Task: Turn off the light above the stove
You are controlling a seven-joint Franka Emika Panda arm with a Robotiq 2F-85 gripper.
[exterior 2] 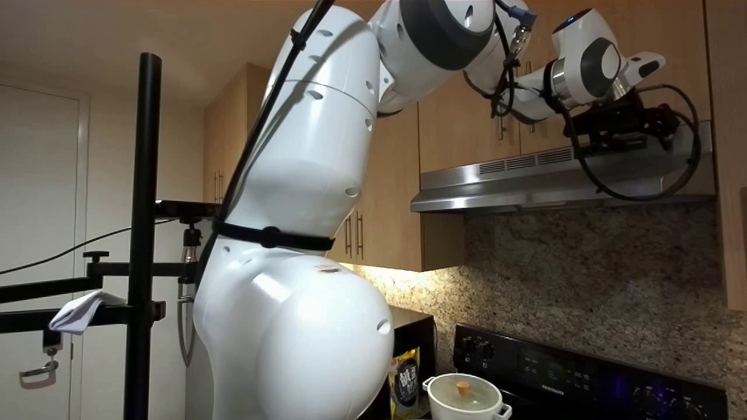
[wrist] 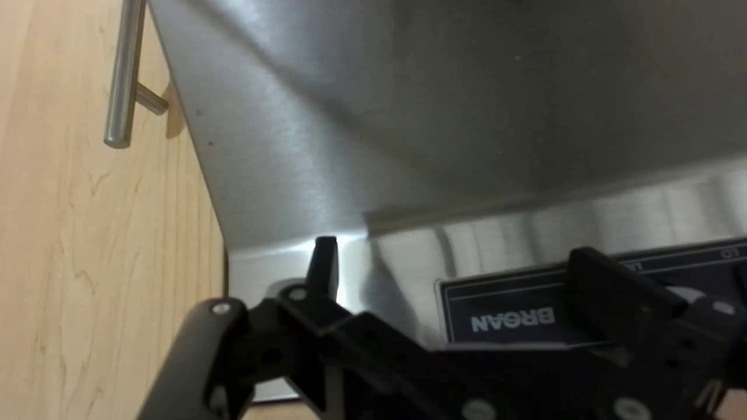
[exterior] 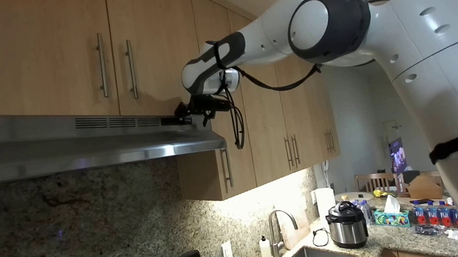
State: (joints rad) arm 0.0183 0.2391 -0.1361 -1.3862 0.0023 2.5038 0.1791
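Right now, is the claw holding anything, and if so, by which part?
Nothing is held. The claw is open in the wrist view, with one finger in front of the Broan range hood panel.

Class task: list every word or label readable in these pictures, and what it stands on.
"BROAN": hood control panel, upside down in the wrist view.
"LO": same panel, also upside down.
"FIJI": water bottles.
"FRIGIDAIRE": stove panel, faint.
Partly hidden: another hood control panel label.
Too small or blurred: the stove panel's other markings; lettering on the yellow bag.
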